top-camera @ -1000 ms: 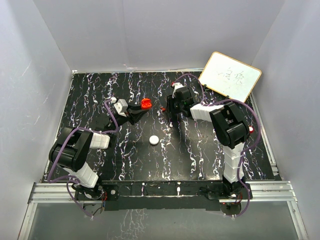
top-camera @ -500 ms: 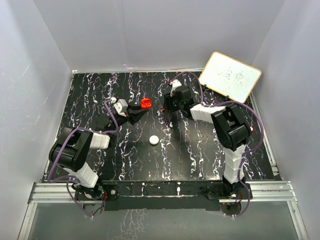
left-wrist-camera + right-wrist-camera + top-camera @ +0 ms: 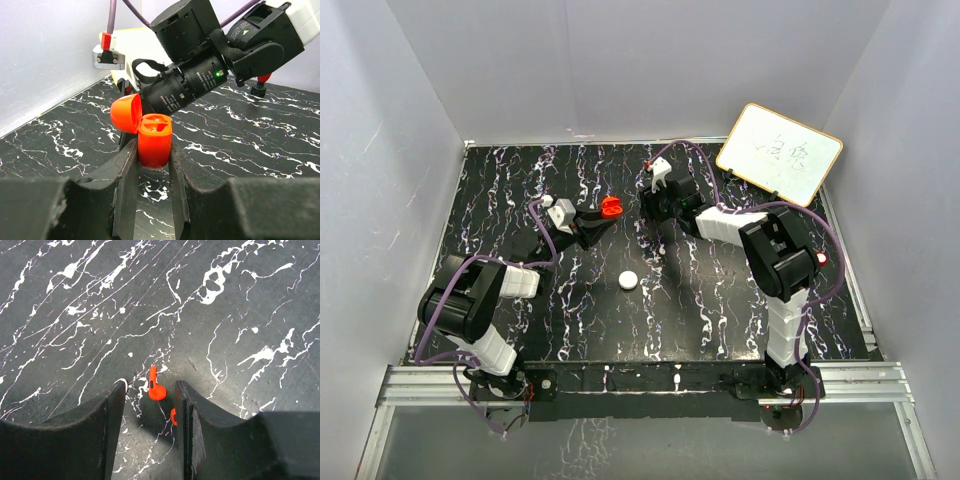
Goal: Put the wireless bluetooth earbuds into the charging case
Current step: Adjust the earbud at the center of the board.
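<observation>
My left gripper [image 3: 152, 156] is shut on the red charging case [image 3: 154, 142] and holds it upright above the table. The case's lid [image 3: 125, 111] is flipped open to the left. The case also shows in the top view [image 3: 611, 207]. My right gripper [image 3: 149, 401] is open and points down at the table. One red earbud [image 3: 156, 387] lies on the table between its fingertips, touching neither. A second red earbud [image 3: 173, 416] peeks out from under the right finger [image 3: 186, 405]. I cannot make out the earbuds in the top view.
A white round puck [image 3: 628, 281] lies on the black marbled table [image 3: 720, 300] in front of both grippers. A whiteboard [image 3: 780, 152] leans at the back right. The right arm's wrist [image 3: 200, 80] sits close behind the case in the left wrist view.
My right gripper has moved a little toward the back and left of the table. The left gripper has held still with the case.
</observation>
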Controlling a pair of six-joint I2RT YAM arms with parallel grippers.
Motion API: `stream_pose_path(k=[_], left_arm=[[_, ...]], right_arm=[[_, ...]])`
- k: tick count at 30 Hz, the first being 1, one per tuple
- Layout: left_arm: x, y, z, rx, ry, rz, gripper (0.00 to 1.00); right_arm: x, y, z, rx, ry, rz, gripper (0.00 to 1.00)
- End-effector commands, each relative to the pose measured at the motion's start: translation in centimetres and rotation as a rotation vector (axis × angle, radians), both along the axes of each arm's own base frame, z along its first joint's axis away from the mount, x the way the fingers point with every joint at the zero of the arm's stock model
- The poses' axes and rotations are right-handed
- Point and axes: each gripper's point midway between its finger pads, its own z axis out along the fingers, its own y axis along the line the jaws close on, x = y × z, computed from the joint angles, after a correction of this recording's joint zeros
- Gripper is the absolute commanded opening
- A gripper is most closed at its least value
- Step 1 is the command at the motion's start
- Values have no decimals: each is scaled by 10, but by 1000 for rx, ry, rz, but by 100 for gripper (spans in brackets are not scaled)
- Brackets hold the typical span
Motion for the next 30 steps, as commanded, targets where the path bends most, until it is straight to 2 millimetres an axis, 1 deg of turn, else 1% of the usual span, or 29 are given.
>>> stream_pose_path(k=[1, 4, 11, 19, 30], left_arm=[[-12, 6, 51, -59, -232, 14, 0], [-12, 7, 51, -59, -230, 14, 0], [-11, 7, 50, -58, -229, 17, 0], [-11, 7, 49, -57, -228, 16, 0], [-11, 7, 49, -57, -228, 20, 0]], right_arm=[[20, 11, 23, 3, -104, 36, 43], [19, 11, 16, -8, -93, 44, 43], [16, 12, 9, -15, -75, 53, 43], [12, 13, 4, -13, -62, 64, 42], [12, 25, -1, -9, -49, 98, 42]])
